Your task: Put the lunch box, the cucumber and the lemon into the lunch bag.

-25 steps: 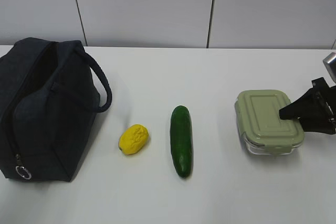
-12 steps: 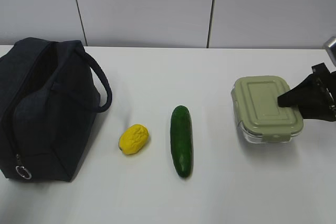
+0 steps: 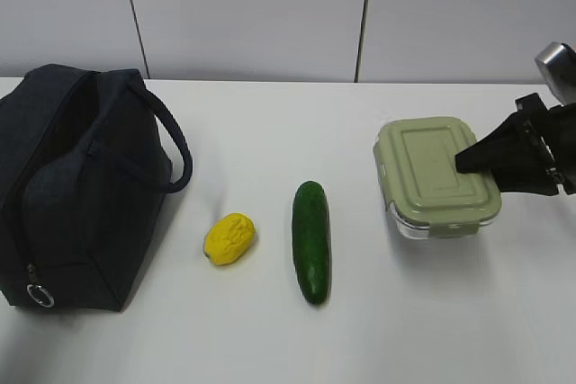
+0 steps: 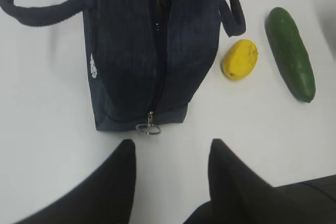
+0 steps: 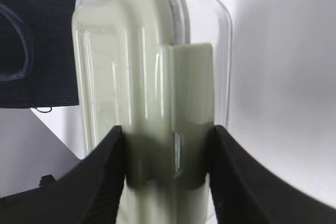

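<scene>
The lunch box, clear with a sage-green lid, hangs just above the table at the right, a shadow under it. My right gripper is shut on its right end, and in the right wrist view its fingers press both sides of the lunch box. The dark green cucumber and the yellow lemon lie mid-table. The navy lunch bag stands at the left. My left gripper is open and empty over bare table, just short of the bag's ring pull.
The white table ends at a pale panelled wall behind. One of the bag's handles sticks out toward the lemon. In the left wrist view the lemon and the cucumber lie right of the lunch bag.
The right gripper has lifted the lunch box off the table and carried it leftward and farther back. The bag, lemon and cucumber have not moved.
</scene>
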You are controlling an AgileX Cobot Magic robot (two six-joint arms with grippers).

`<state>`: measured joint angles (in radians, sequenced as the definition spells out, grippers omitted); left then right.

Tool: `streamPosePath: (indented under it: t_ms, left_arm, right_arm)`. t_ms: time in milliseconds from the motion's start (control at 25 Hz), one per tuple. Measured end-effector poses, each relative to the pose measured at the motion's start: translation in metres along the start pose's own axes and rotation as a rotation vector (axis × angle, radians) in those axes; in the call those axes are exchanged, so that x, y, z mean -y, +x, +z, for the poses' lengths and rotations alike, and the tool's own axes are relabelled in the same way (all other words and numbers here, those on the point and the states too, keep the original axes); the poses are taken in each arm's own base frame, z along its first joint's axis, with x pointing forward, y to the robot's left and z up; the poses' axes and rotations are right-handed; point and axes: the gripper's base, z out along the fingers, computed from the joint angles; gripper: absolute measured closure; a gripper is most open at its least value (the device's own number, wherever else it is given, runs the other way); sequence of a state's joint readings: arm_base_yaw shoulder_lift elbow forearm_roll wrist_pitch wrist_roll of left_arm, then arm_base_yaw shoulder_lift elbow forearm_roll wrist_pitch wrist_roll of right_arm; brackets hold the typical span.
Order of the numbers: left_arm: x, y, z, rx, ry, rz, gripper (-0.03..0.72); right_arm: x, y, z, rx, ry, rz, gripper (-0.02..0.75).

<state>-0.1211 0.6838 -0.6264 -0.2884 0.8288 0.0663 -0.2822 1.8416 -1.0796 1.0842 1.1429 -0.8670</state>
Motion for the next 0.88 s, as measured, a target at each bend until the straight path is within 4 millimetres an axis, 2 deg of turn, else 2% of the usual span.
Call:
streamPosePath:
  t_ms: [320, 680, 880]
  left_arm:
    - [-0.003, -0.036, 0.018, -0.040, -0.042, 0.019, 0.374]
    - [-0.008, -0.082, 0.066, -0.101, -0.067, 0.004, 0.374]
    - [-0.009, -0.106, 0.084, -0.114, -0.071, 0.004, 0.374]
  right_arm:
    - [-0.027, -0.001, -0.001, 0.031, -0.041, -0.028, 0.387]
    - [-0.055, -0.004, -0.017, 0.130, -0.094, -0.056, 0.387]
    - [-0.065, -0.004, -0.024, 0.157, -0.104, -0.070, 0.387]
